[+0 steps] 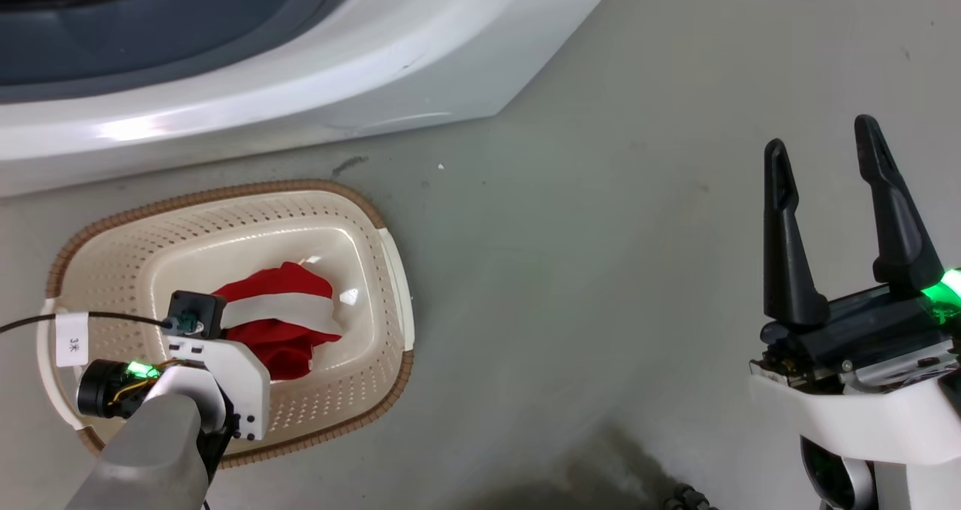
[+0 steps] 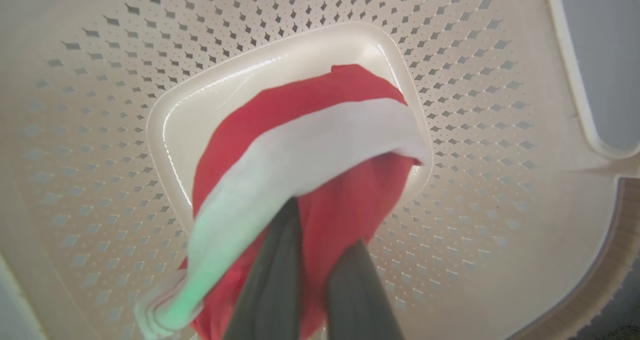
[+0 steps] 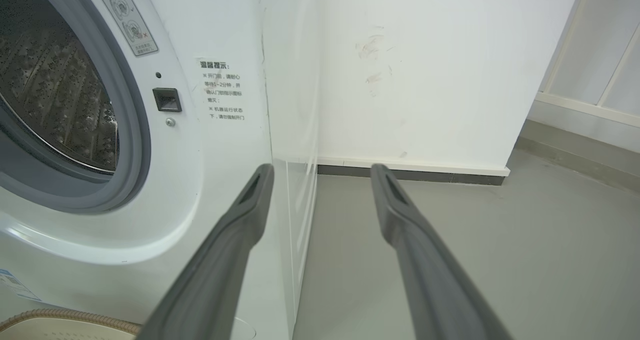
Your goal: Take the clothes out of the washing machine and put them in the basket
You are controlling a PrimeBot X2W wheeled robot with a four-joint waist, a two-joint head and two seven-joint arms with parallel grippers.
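Left wrist view: left gripper (image 2: pixel 325 225) is down inside the basket (image 2: pixel 500 129). Its fingers are close together with red fabric of the clothes (image 2: pixel 310 149) bunched between them, so it is pinching the clothes. The white stripe drapes over one finger. The bundle is over the basket's smooth bottom panel; can't tell whether it rests there or hangs just above.

Head view: the clothes (image 1: pixel 285 281) are in the middle of the basket (image 1: pixel 225 192), partly hidden by the left wrist. A black cable with a white tag (image 1: pixel 73 341) crosses the basket's left rim. The basket stands on the grey floor (image 1: pixel 601 270), and the washing machine (image 1: pixel 300 67) is just beyond its far rim. The right gripper (image 1: pixel 822 136) is well to the right of the basket over bare floor, with fingers spread wide and nothing between them.

Right wrist view: the spread fingers frame the washing machine's front corner (image 3: pixel 210 180). Grey ring (image 3: pixel 135 144) and steel drum (image 3: pixel 50 79) are visible. A corner of the basket's brown rim (image 3: pixel 50 314) shows at the machine's foot.
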